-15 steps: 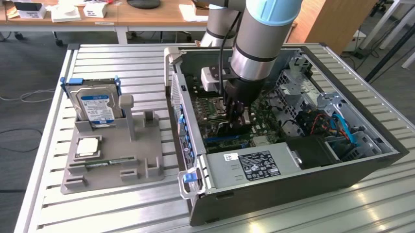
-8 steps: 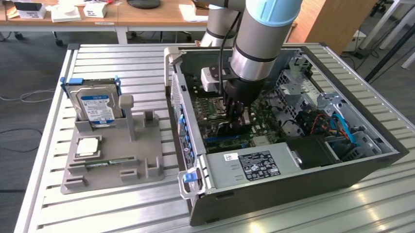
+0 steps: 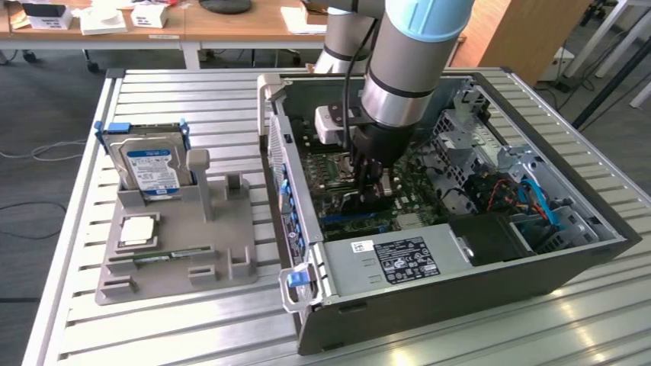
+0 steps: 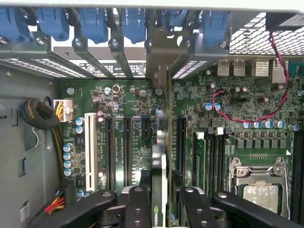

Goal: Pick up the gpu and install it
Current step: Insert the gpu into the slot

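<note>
The open computer case (image 3: pixel 569 259) lies on its side on the slatted table. My gripper (image 3: pixel 368 183) reaches down inside it, over the green motherboard (image 3: pixel 351 217). It is shut on the gpu (image 4: pixel 164 142), a thin card seen edge-on in the wrist view between my two black fingers (image 4: pixel 137 206). The card stands upright over the row of black expansion slots (image 4: pixel 127 147). Its silver metal bracket (image 4: pixel 159 52) lies at the case's rear slot openings, under the blue latches (image 4: pixel 95 23). In the exterior view the gpu (image 3: pixel 364 204) is a dark shape under my gripper.
On the exterior view's left, a grey fixture (image 3: pixel 229 236) holds a silver hard drive (image 3: pixel 152 164) in a blue caddy, a square chip (image 3: pixel 137 229) and a narrow green memory stick (image 3: pixel 163 257). A power supply (image 3: pixel 407 259), a CPU socket (image 4: pixel 259 185) and a red wire (image 4: pixel 266 118) lie near the slots.
</note>
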